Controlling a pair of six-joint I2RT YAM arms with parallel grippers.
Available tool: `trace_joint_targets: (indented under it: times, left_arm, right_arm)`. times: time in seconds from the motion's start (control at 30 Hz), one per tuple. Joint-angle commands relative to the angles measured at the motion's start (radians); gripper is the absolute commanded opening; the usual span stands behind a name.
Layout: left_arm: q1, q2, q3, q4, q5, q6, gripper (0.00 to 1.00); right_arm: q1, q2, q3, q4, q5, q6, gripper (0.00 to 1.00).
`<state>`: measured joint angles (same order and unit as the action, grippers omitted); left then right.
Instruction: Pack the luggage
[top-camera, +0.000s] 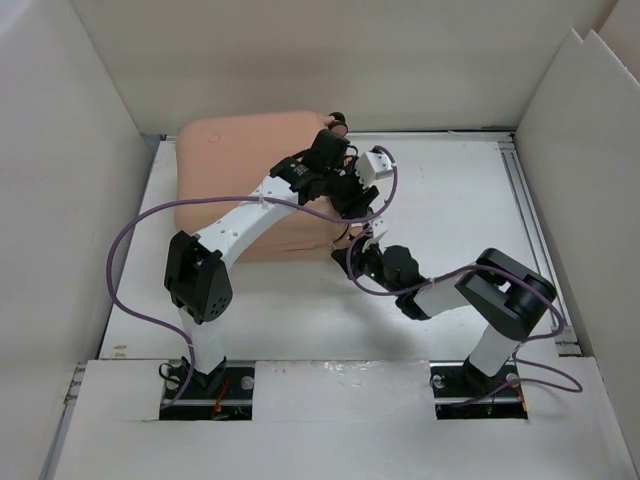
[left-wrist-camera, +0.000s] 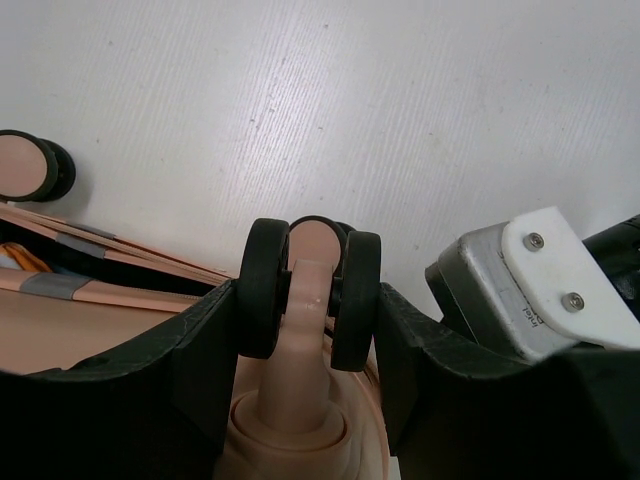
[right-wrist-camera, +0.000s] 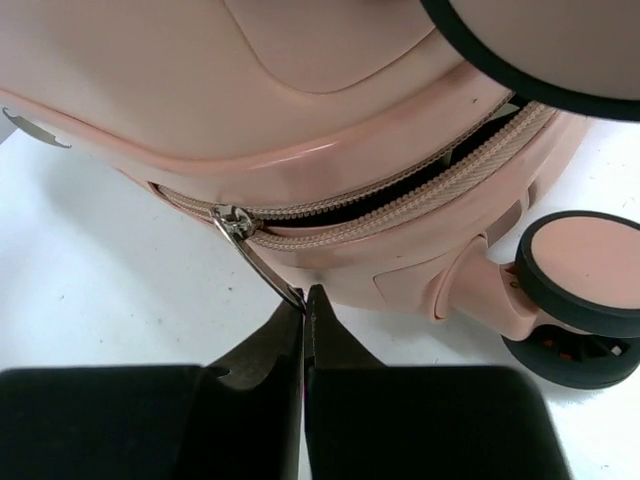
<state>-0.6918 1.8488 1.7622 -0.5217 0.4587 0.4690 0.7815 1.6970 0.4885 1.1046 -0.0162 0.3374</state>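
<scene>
Luggage (top-camera: 230, 170) lies flat on the desk (top-camera: 450, 200), far-left part, hard shell up, lid down on the base. Status as I judge it: filling looks finished, though I can see a bit of orange and white cloth in the open gap, and the job is now in the zip-up stage. On the right wrist view the slider (right-wrist-camera: 230, 220) sits partway along the zipper (right-wrist-camera: 400, 200). The teeth to its left look joined. To its right they gape, with dark lining showing toward the wheel corner, so that stretch is left to close. My right tool (right-wrist-camera: 304, 310) is pinched closed on the end of the zipper pull (right-wrist-camera: 262, 262), with no gap between its tips. My left tool (left-wrist-camera: 308, 300) straddles a caster wheel (left-wrist-camera: 265, 290) at the right end of the case, its fingers (left-wrist-camera: 200, 350) tight against both tyre sides; I read that as gripping the wheel to brace the case. Orientation: wheel end points to the right side of the desk, opposite end toward the left wall. I judge the long axis as left-right, though the overhead view foreshortens it.
</scene>
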Motion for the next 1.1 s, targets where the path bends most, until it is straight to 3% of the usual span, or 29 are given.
trace_joint_targets:
  times: [0.0,0.07,0.1,0.13,0.27,0.3,0.43,0.53,0.77,0.9,1.07]
  left_arm:
    - [-0.034,-0.062,0.031,0.103,0.09,-0.064,0.0]
    - [-0.034,-0.071,0.031,0.094,0.08,-0.053,0.0]
    - [-0.034,-0.071,0.031,0.094,0.08,-0.053,0.0]
    - [-0.034,-0.071,0.031,0.094,0.08,-0.053,0.0]
    - [-0.034,-0.071,0.031,0.094,0.08,-0.044,0.0]
    - [-0.034,-0.071,0.031,0.094,0.08,-0.044,0.0]
    - [-0.034,-0.071,0.031,0.094,0.08,-0.044,0.0]
    - [-0.034,-0.071,0.031,0.094,0.069,-0.044,0.0]
    - [-0.034,-0.08,0.031,0.094,0.06,-0.044,0.0]
    - [-0.034,-0.089,0.031,0.094,0.06,-0.044,0.0]
    - [-0.034,-0.089,0.031,0.094,0.06,-0.044,0.0]
  right_arm:
    - [0.001,-0.062,0.101,0.236,-0.007,0.005,0.0]
    - [0.001,-0.083,0.078,0.225,-0.042,-0.023,0.0]
    - [-0.013,-0.092,0.078,0.187,-0.066,-0.037,0.07]
    - [-0.028,-0.108,0.078,0.154,-0.089,-0.046,0.29]
    - [-0.039,-0.164,0.088,0.025,-0.123,-0.121,0.56]
    - [-0.039,-0.175,0.097,0.008,-0.113,-0.133,0.58]
    - [-0.039,-0.194,0.14,-0.064,-0.102,-0.152,0.58]
    - [-0.039,-0.162,0.159,-0.077,-0.078,-0.152,0.49]
    - [-0.028,-0.142,0.17,-0.1,0.07,-0.141,0.42]
    - [-0.01,-0.122,0.192,-0.08,0.081,-0.129,0.38]
    - [0.021,-0.074,0.203,-0.061,0.142,-0.092,0.22]
